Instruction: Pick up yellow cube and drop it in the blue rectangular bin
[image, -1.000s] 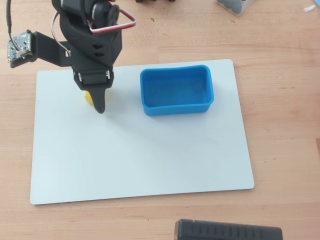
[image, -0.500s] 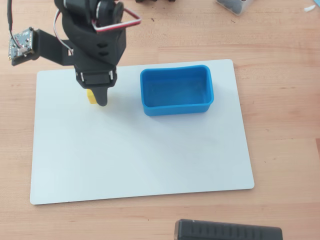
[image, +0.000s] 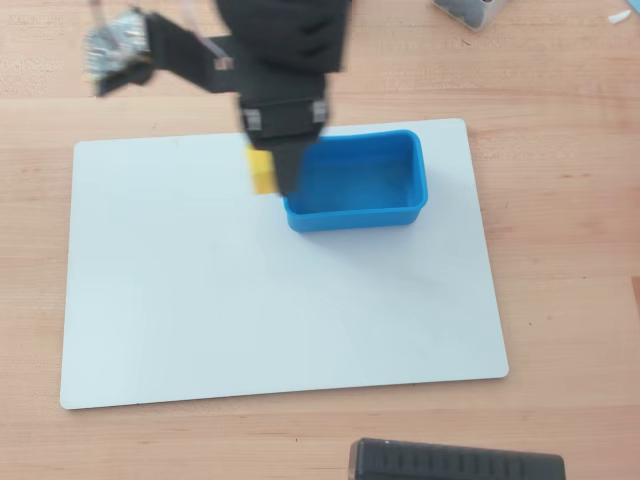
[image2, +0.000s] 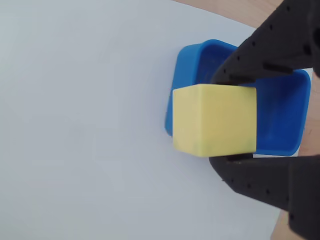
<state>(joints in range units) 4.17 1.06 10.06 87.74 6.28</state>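
Note:
My black gripper (image: 272, 172) is shut on the yellow cube (image: 262, 171) and holds it in the air by the left end of the blue rectangular bin (image: 400, 200). In the wrist view the yellow cube (image2: 214, 120) fills the space between the two black fingers (image2: 260, 55), one above and one below it. The blue bin (image2: 285, 120) lies behind the cube, open and empty, on the white board. The cube hangs over the bin's near left wall.
The bin stands on a white board (image: 250, 290) on a wooden table (image: 560, 300). A black box (image: 455, 462) lies at the front edge. A grey object (image: 468, 10) sits at the back right. The arm's small circuit board (image: 115, 45) juts out at the back left.

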